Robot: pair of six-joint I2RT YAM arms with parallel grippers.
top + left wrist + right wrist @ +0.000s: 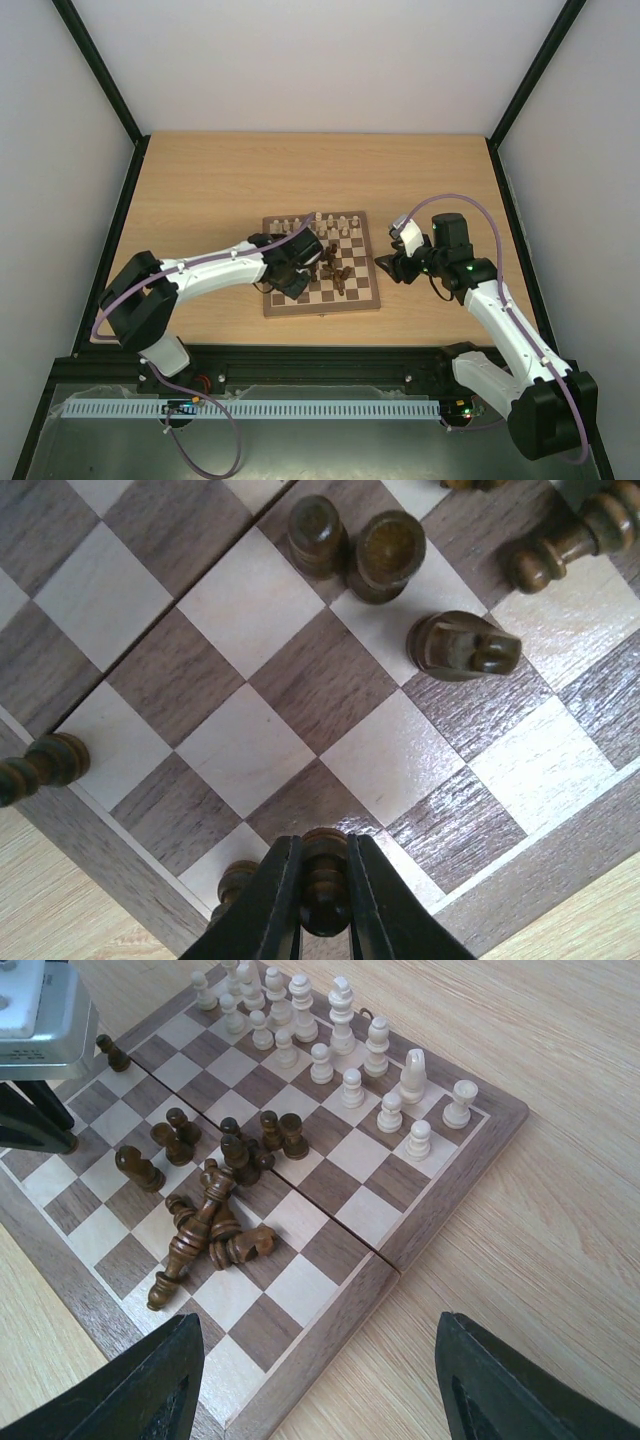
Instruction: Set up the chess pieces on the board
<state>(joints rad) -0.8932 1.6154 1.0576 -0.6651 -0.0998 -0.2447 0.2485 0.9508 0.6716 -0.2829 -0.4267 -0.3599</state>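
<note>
**Left gripper** (323, 855) — fingers clamped on a small dark brown turned wooden piece (325, 892), held low over an edge-row square of the small brown-and-cream checkered wooden chessboard (100, 860).

**Risk for you to weigh:** a second dark brown piece (235, 882) sits just beside one finger, so opening there could knock it over. A tilted release may also topple the held piece.

**Pose:** the left arm (215, 265) reaches over the board's left side, wrist pointing down.

**Right gripper** (318, 1360) — spread wide and empty, beside the board's right edge. A tangled heap of dark pieces (210, 1225) lies mid-board.
</note>
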